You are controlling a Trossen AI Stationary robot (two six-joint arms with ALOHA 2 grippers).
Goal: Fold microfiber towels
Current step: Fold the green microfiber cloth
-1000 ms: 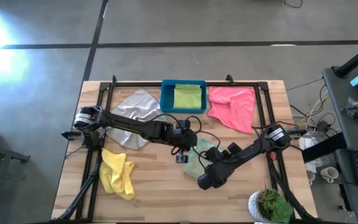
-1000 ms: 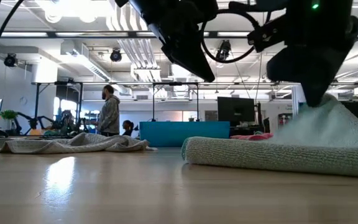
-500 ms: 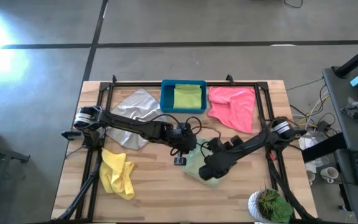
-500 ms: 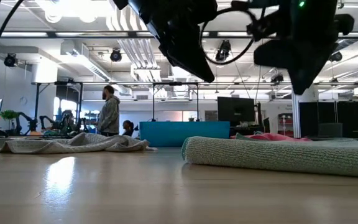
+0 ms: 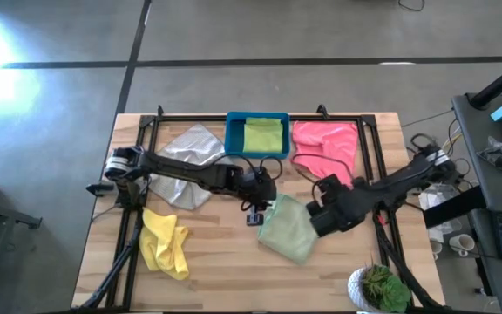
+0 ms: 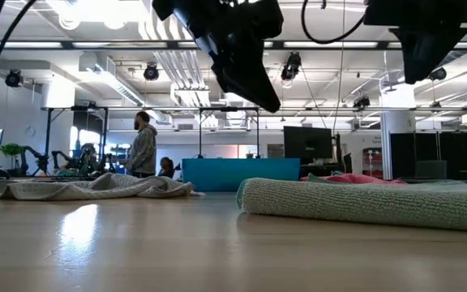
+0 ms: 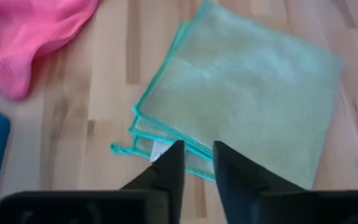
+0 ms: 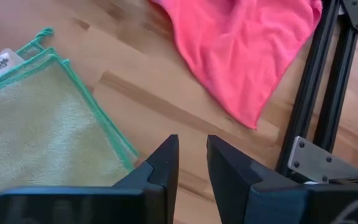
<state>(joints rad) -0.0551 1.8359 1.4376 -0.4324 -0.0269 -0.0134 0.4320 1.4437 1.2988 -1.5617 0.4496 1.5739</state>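
Near the frame's centre, the folded sage green towel (image 5: 287, 228) lies flat on the tabletop (image 5: 225, 275). Left end effector (image 5: 253, 215) and right end effector (image 5: 319, 209) flank its upper corners, each with fingers slightly parted and apparently holding nothing.

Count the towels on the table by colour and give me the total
Light grey towel: 1
Pink towel: 1
Sage green towel: 1
Lime green towel, in the blue bin: 1
Yellow towel: 1
Total: 5 towels
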